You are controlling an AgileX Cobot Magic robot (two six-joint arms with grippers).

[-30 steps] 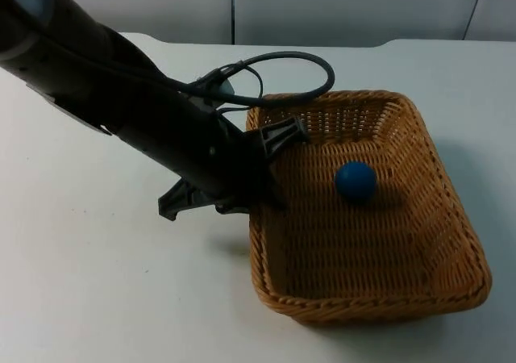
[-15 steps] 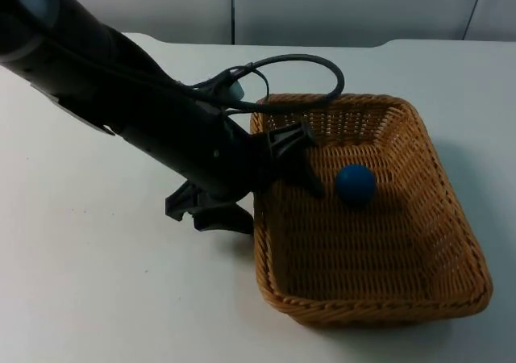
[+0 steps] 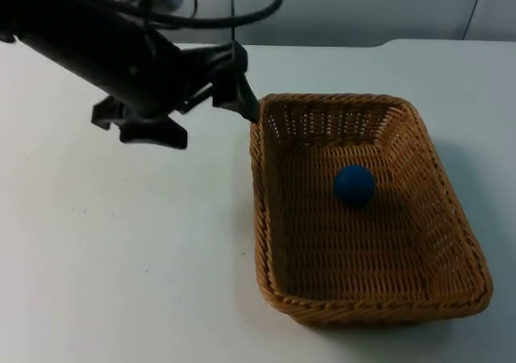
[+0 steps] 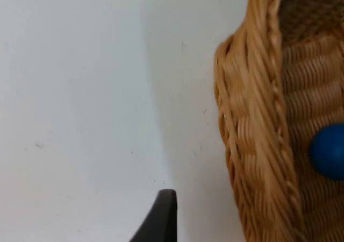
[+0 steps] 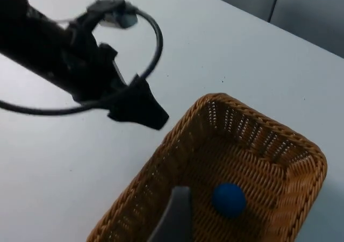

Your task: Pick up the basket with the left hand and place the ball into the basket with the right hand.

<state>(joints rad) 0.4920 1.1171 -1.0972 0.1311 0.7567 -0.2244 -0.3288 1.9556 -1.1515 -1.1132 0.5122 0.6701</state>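
The woven tan basket [image 3: 262, 194] rests on the white table with the blue ball [image 3: 354, 184] lying on its floor toward the far end. My left gripper [image 3: 208, 121] hangs open beside the basket's far left corner, clear of the rim, with nothing between its fingers. In the left wrist view one black fingertip [image 4: 161, 220] stands over bare table beside the basket's wall [image 4: 252, 145], and the ball [image 4: 329, 150] shows inside. The right wrist view looks down on the basket [image 5: 301, 145], the ball [image 5: 229, 199] and the left arm's finger [image 5: 145, 113]; my right gripper's fingertip [image 5: 174, 215] holds nothing.
The white table [image 3: 121, 258] spreads wide to the left of and in front of the basket. A grey partition wall [image 3: 363, 8] closes the far edge. The left arm reaches in from the upper left corner.
My left gripper has opened, let go of the basket's left rim and drawn back up toward the far left. The basket has shifted a little; the ball stays where it was.
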